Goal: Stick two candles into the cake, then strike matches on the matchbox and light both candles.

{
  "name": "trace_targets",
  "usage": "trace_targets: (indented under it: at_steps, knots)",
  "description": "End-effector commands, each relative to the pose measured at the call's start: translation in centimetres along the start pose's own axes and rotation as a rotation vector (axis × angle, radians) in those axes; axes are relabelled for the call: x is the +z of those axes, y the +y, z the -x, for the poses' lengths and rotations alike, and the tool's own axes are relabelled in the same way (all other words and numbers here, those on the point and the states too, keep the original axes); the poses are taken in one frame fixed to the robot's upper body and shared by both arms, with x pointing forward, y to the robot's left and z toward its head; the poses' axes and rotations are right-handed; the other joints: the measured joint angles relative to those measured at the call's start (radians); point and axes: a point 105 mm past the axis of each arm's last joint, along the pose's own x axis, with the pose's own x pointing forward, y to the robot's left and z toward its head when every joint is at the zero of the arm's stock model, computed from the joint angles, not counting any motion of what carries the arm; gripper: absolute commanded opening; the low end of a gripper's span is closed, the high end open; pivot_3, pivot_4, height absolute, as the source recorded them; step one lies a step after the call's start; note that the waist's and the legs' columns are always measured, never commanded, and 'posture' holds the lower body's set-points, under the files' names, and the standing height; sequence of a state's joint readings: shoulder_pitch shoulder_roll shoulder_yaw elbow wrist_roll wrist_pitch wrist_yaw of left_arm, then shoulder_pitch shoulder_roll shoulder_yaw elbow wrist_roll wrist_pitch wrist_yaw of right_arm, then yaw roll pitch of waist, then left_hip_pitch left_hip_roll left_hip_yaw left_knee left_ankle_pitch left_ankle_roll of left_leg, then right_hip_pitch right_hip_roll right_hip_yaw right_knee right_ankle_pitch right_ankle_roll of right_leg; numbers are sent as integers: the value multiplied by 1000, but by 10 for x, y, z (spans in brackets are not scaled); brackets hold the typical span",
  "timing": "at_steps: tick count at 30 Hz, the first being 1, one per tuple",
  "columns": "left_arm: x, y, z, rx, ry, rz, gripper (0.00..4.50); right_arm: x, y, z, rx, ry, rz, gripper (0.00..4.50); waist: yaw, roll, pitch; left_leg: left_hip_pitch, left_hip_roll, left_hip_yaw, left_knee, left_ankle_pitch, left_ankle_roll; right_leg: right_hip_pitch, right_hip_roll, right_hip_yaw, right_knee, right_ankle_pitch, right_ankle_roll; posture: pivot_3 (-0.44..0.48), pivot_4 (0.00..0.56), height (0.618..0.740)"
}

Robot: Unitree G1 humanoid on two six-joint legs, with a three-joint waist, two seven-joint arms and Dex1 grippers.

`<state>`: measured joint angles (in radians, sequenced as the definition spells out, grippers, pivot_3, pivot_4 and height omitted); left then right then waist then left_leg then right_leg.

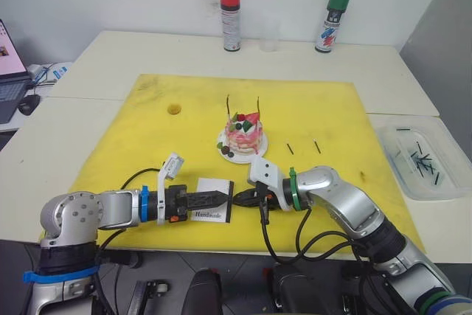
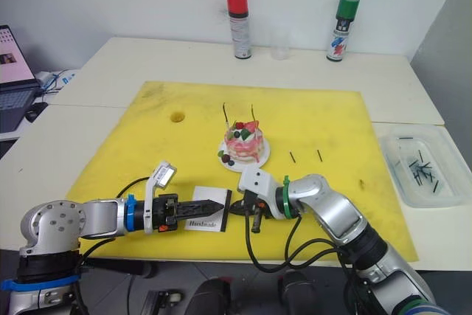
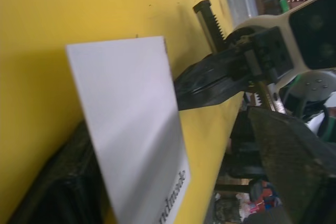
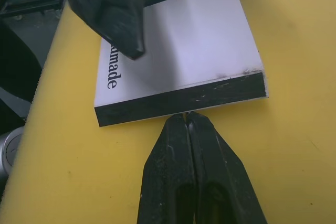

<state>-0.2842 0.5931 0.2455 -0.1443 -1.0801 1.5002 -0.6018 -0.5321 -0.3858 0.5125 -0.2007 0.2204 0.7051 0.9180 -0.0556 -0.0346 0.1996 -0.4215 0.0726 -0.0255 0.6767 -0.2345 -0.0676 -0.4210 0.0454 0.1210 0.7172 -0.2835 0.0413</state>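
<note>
Between grippers, flat white matchbox (image 1: 214, 201)

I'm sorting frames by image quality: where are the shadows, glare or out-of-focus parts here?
Left wrist view: the matchbox face has a soft shadow gradient, and the near dark finger is out of focus. Right wrist view: the black striking strip is crisp, and the left gripper's finger is blurred. Eye views: even light, faint shadow under the cake.
</note>
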Motion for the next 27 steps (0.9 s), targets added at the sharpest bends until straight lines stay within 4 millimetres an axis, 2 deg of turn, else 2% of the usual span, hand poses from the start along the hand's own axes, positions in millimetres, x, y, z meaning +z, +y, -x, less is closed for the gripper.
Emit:
trace_targets:
  at_steps: [1,6,9,10,15,18,23,27]
  knots:
    - [-12,12,-5,29,31,53,2681,10,-3,3,-20,-24,16,0,0,0,0,0,0,0,0,0,0,0,0,0,0,0,0,0,150,689]
    - [-8,13,-4,19,16,59,1105,16,-7,6,-39,-44,5,0,0,0,0,0,0,0,0,0,0,0,0,0,0,-2,-4,0,150,689]
    - [-3,3,-3,-41,0,73,184,27,-12,17,-64,-65,10,0,0,0,0,0,0,0,0,0,0,0,0,0,0,-3,-4,0,150,689]
    - [-1,-1,-2,-61,-5,76,27,30,-14,21,-73,-69,15,0,0,0,0,0,0,0,0,0,0,0,0,0,0,-3,-4,0,150,689]
    - [11,-20,-8,-153,-75,78,27,37,-19,44,-117,-74,32,0,2,0,0,-2,0,-1,0,0,0,-1,0,0,-1,-2,-4,0,150,689]
    - [13,-20,-18,-143,-114,91,27,33,-18,53,-132,-56,37,0,2,0,0,-5,-1,-1,0,0,0,-2,-1,-1,-2,1,1,0,150,689]
    - [0,-4,-33,-41,-98,150,27,19,-13,51,-138,-20,33,0,1,0,0,-5,-1,-2,-1,0,0,-2,-1,-1,-2,1,2,0,150,689]
    - [-13,11,-37,30,-72,206,27,11,-12,42,-139,-5,30,0,-2,0,0,-4,-2,-1,0,0,0,-2,-1,0,-2,1,2,0,150,689]
